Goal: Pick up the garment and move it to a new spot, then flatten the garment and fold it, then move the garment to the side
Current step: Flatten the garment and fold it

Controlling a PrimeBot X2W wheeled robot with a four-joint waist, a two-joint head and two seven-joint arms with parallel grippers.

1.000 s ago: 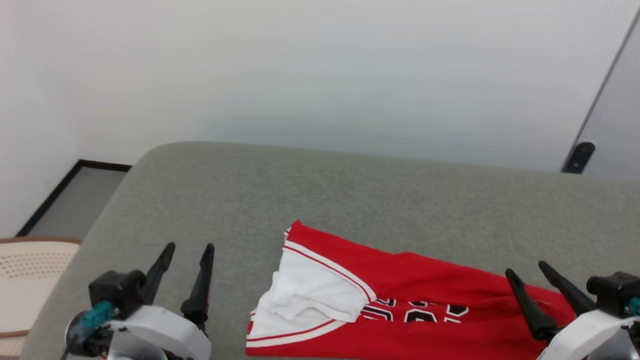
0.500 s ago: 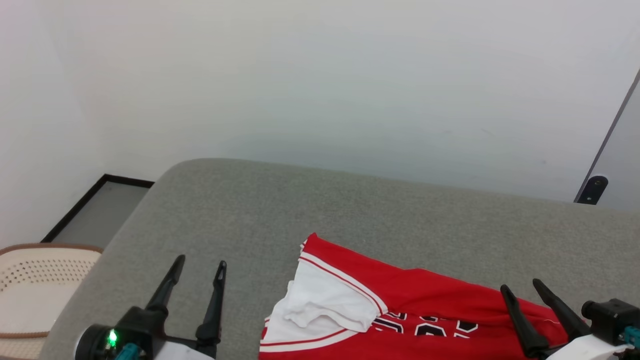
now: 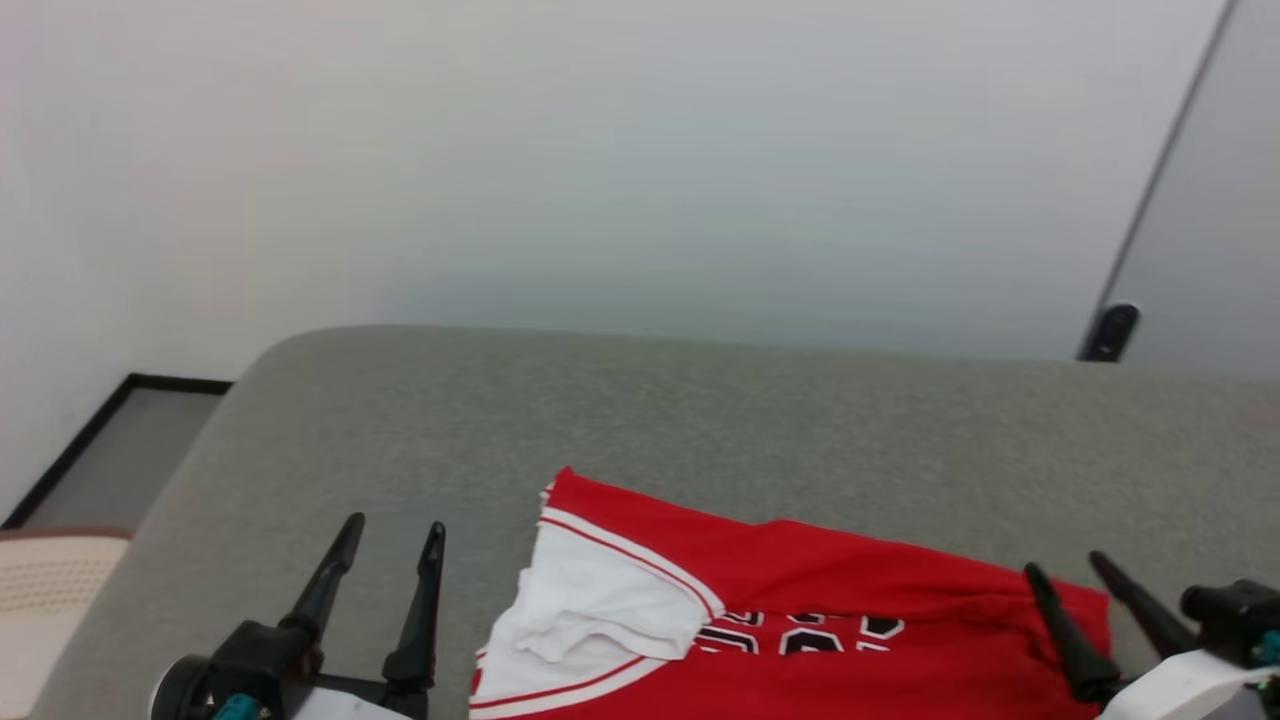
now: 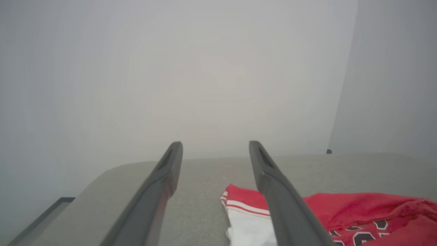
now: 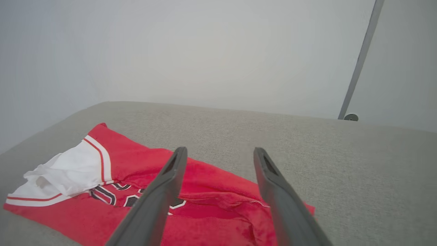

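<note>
Item: garment [image 3: 800, 610], a red jersey with one white sleeve [image 3: 590, 610] rumpled across it and its black lettering partly hidden. It lies on the grey cushion [image 3: 700, 420].

Left pincer [image 3: 396, 524]: jaws spread, empty, just left of the garment's sleeve, clear of the cloth.

Right pincer [image 3: 1063, 563]: jaws spread, empty, above the garment's right hem; contact cannot be told.

Purpose, judged: one pincer at each end, ready for a two-point lift.

Room: bare cushion lies beyond the garment up to the wall [image 3: 600, 150], and more to its right. Left of the garment, the cushion's rounded corner falls away.
</note>
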